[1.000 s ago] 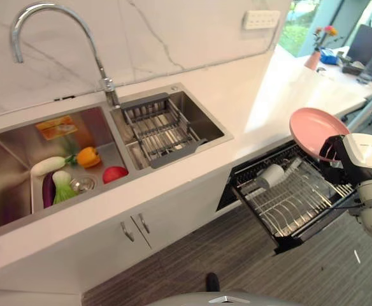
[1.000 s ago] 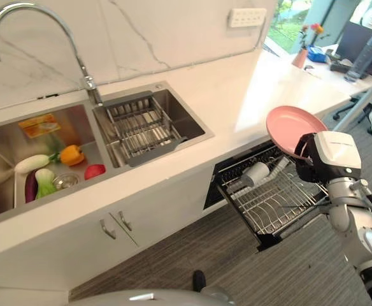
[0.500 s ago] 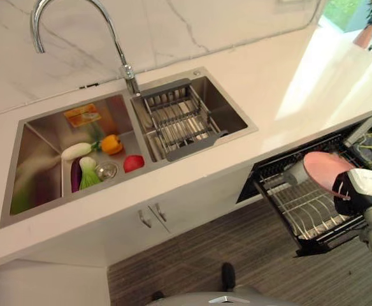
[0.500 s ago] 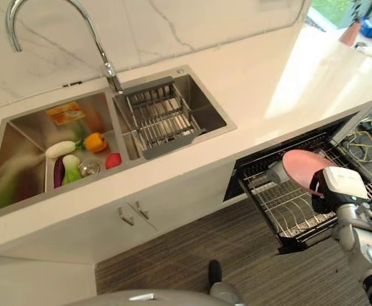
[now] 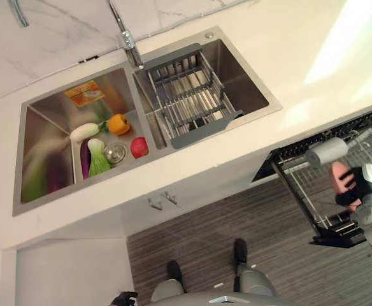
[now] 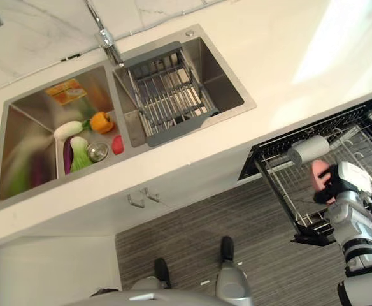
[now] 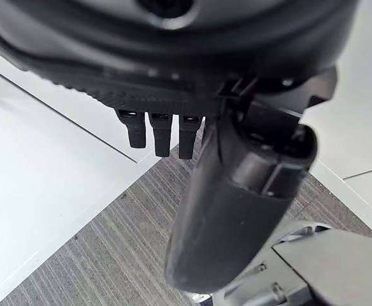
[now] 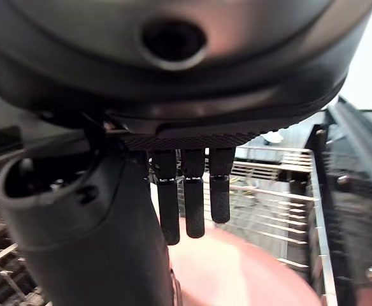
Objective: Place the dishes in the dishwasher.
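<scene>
Pink plate [image 5: 339,179]: eye views, held on edge in my right hand [image 5: 353,191], fingers clasped round it, over the pulled-out dishwasher rack [image 5: 300,191], beside a grey cup [image 5: 326,152]. Sink [image 5: 46,137] in the white worktop [image 5: 288,57] holds vegetables. Right wrist view: fingers [image 8: 194,204] lie over the plate's pink face above the rack wires. Left wrist view: my left hand [image 7: 237,191] hangs over the striped floor [image 7: 97,261], fingers relaxed, holding nothing.

- plate [image 6: 320,175]: pink
- dishwasher rack [image 6: 281,191]: silver wire, black frame
- desk [image 5: 281,38]: white
- floor [image 5: 237,223]: grey striped
- pepper [image 5: 118,123]: orange
- sink [image 5: 49,153]: steel grey
</scene>
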Motion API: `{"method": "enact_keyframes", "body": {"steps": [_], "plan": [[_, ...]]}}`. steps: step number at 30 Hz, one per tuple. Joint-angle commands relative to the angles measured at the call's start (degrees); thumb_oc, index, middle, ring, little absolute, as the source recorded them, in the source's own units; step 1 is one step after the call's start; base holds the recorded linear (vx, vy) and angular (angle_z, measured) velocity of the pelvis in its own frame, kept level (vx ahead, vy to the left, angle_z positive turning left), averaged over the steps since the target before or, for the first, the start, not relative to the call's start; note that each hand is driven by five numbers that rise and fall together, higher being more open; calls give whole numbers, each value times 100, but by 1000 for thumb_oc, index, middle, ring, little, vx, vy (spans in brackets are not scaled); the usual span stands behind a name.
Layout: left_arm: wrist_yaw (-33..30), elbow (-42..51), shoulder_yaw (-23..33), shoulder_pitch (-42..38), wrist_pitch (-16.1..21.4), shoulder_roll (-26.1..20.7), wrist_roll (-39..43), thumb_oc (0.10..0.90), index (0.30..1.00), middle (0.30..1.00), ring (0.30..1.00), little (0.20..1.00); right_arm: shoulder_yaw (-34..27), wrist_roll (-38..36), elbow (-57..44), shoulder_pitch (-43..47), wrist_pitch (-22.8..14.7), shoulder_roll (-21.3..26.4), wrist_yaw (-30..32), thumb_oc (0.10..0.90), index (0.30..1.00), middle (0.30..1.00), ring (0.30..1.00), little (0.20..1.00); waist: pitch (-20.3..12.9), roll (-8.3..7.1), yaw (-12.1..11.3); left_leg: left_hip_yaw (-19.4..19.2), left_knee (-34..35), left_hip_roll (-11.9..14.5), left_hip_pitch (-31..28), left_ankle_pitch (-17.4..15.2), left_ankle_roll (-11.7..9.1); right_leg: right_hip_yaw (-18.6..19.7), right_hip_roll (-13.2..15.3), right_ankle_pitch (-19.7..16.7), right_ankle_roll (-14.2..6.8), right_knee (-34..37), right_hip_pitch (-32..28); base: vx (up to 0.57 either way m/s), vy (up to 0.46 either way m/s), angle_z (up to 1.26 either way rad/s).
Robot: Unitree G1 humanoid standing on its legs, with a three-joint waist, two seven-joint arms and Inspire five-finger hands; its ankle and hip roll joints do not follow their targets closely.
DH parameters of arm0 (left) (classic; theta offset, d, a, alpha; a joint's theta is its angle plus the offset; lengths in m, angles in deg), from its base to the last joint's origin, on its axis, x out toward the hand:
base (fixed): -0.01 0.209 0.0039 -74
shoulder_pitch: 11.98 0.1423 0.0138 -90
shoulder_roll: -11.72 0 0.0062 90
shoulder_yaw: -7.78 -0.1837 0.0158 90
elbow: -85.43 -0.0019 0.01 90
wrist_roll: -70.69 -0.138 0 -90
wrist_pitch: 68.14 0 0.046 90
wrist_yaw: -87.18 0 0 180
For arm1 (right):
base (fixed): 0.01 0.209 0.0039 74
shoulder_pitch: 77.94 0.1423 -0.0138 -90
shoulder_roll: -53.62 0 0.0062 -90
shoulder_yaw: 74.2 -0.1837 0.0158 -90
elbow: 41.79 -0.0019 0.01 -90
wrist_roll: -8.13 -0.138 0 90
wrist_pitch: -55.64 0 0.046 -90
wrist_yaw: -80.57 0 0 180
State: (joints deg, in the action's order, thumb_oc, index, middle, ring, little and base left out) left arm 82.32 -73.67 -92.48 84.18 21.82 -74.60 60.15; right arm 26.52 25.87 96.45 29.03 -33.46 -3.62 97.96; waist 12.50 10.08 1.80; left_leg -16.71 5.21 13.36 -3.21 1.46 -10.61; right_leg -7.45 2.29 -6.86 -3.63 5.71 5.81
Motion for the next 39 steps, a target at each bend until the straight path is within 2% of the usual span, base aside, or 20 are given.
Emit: {"method": "enact_keyframes", "body": {"steps": [1, 4, 7, 8, 12, 14, 15, 16, 17, 21, 23, 25, 26, 28, 29, 31, 33, 35, 36, 39], "plan": [[-91, -353, -262, -108, -46, -201, 56, 800, 900, 900, 900, 900, -614, -77, -482, 158, -21, 469, 596, 800, 900, 900, 900, 900, -356, -294, 122, 440, -21, 310, 76, 254, -43, -260, 513, 429, -569, -71, -242, 30, -10, -9], [-106, -412, -125, -174, -92, -199, -28, 800, 900, 900, 900, 900, -1379, -73, -1028, -350, 34, 593, 928, 800, 900, 900, 900, 900, -410, -336, 222, 430, -21, 321, 3, 190, -32, -269, 495, 451, -568, -71, -305, 38, -14, 5], [-119, -415, -108, -192, -110, -207, -53, 800, 900, 900, 900, 900, -1752, -44, -1298, -614, 85, 601, 1058, 800, 900, 900, 900, 900, -414, -355, 218, 421, -21, 318, -16, 172, -26, -267, 494, 450, -572, -71, -323, 17, -8, 6], [-179, -403, 6, -224, -124, -182, -85, 800, 900, 900, 900, 900, -2613, -185, -1506, -1026, 146, 529, 1639, 800, 900, 900, 900, 900, -408, -368, 332, 414, -21, 301, -33, 117, -6, -245, 498, 439, -582, -71, -311, 0, 0, 0], [-248, -328, 63, -189, -138, -165, -43, 800, 900, 900, 900, 900, -3618, -494, -1437, -1733, 272, 145, 2171, 800, 900, 900, 900, 900, -384, -355, 409, 400, -21, 286, -45, 62, 14, -243, 510, 437, -594, -71, -306, 6, 1, 1], [-272, -277, 80, -160, -147, -145, 1, 800, 900, 900, 900, 900, -3993, -816, -1246, -2072, 271, -175, 2349, 587, 580, 580, 580, 580, -373, -354, 446, 408, -21, 280, -38, 49, 22, -244, 519, 430, -596, -71, -301, 0, 0, 0], [-272, -275, 61, -160, -149, -156, 3, 800, 900, 900, 900, 900, -4016, -832, -1251, -2105, 258, -188, 2355, 549, 524, 524, 524, 524, -377, -359, 432, 413, -21, 279, -37, 49, 22, -249, 520, 431, -597, -71, -303, 1, 1, -5], [-305, -238, 39, -117, -175, -139, 67, 800, 900, 900, 900, 900, -4227, -1381, -722, -2303, 188, -604, 2522, 400, 300, 300, 300, 300, -358, -345, 457, 429, -21, 272, -28, 35, 31, -258, 522, 434, -592, -71, -304, 2, -1, -5], [-316, -205, 24, -94, -181, -133, 64, 800, 900, 900, 900, 900, -4254, -1557, -512, -2334, 180, -754, 2580, 400, 300, 300, 300, 300, -350, -326, 458, 438, -21, 266, -19, 33, 34, -261, 523, 437, -592, -73, -300, 2, -9, -3], [-298, -91, -64, -61, -225, -167, 89, 800, 900, 900, 900, 900, -3867, -2385, 576, -1969, -38, -1048, 2344, 400, 300, 300, 300, 300, -285, -284, 402, 495, -21, 255, 52, 56, 37, -267, 523, 437, -595, -79, -231, -25, -12, -3], [-311, 14, -64, -51, -215, -175, 231, 800, 900, 900, 900, 900, -3467, -2682, 704, -1593, -183, -1159, 1993, 400, 300, 300, 300, 300, -204, -209, 353, 503, -21, 246, 116, 97, 30, -233, 529, 422, -592, -88, -138, -67, 0, -10], [-310, 17, -52, -52, -217, -176, 234, 800, 900, 900, 900, 900, -3451, -2691, 719, -1574, -191, -1154, 1987, 400, 300, 300, 300, 300, -200, -211, 361, 501, -21, 246, 120, 98, 29, -230, 528, 421, -591, -90, -132, -56, -5, -16], [-339, 122, -112, -44, -179, -210, 379, 800, 900, 900, 900, 900, -2969, -2613, 792, -1080, -181, -957, 1734, 400, 300, 300, 300, 300, -53, -123, 254, 563, -21, 228, 240, 196, 26, -230, 528, 413, -576, -114, -11, -76, -13, -14], [-339, 124, -97, -48, -180, -201, 382, 800, 900, 900, 900, 900, -2945, -2615, 815, -1044, -184, -942, 1730, 400, 300, 300, 300, 300, -50, -116, 272, 567, -21, 230, 252, 200, 26, -233, 527, 412, -574, -117, -1, -61, -17, -8], [-344, 190, -160, -34, -119, -227, 455, 800, 900, 900, 900, 900, -2540, -2355, 655, -662, -170, -722, 1606, 400, 300, 300, 300, 300, 55, -37, 169, 624, -22, 229, 347, 267, 16, -254, 527, 443, -562, -139, 67, -60, -23, 7], [-344, 192, -147, -40, -119, -221, 455, 800, 900, 900, 900, 900, -2526, -2356, 665, -638, -171, -716, 1606, 400, 300, 300, 300, 300, 54, -39, 184, 633, -21, 225, 377, 297, 18, -258, 530, 415, -555, -133, 89, -48, -30, 10], [-384, 179, -213, -12, -69, -232, 522, 800, 900, 900, 900, 900, -1933, -2072, 409, -30, -265, -427, 1413, 400, 300, 300, 300, 300, 145, 17, 36, 730, -58, 229, 555, 396, 10, -295, 527, 424, -508, -155, 219, -30, -68, 15], [-407, 163, -266, 10, -29, -267, 549, 800, 900, 900, 900, 900, -1202, -1701, 184, 565, -396, -157, 1113, 400, 300, 300, 300, 300, 231, -1, -145, 831, -121, 265, 716, 455, -14, -357, 498, 451, -468, -158, 283, -14, -92, 25], [-408, 163, -255, 5, -29, -262, 548, 800, 900, 900, 900, 900, -1188, -1702, 194, 588, -399, -155, 1113, 400, 300, 300, 300, 300, 226, -3, -132, 839, -117, 260, 743, 480, -12, -362, 503, 430, -464, -154, 305, -13, -110, 7], [-413, 118, -254, 49, 27, -311, 684, 800, 900, 900, 900, 900, -483, -1264, -167, 1282, -507, 247, 973, 400, 300, 300, 300, 300, 314, -92, -294, 933, -121, 354, 897, 588, -70, -451, 427, 451, -430, -147, 392, 2, -87, 5]]}}
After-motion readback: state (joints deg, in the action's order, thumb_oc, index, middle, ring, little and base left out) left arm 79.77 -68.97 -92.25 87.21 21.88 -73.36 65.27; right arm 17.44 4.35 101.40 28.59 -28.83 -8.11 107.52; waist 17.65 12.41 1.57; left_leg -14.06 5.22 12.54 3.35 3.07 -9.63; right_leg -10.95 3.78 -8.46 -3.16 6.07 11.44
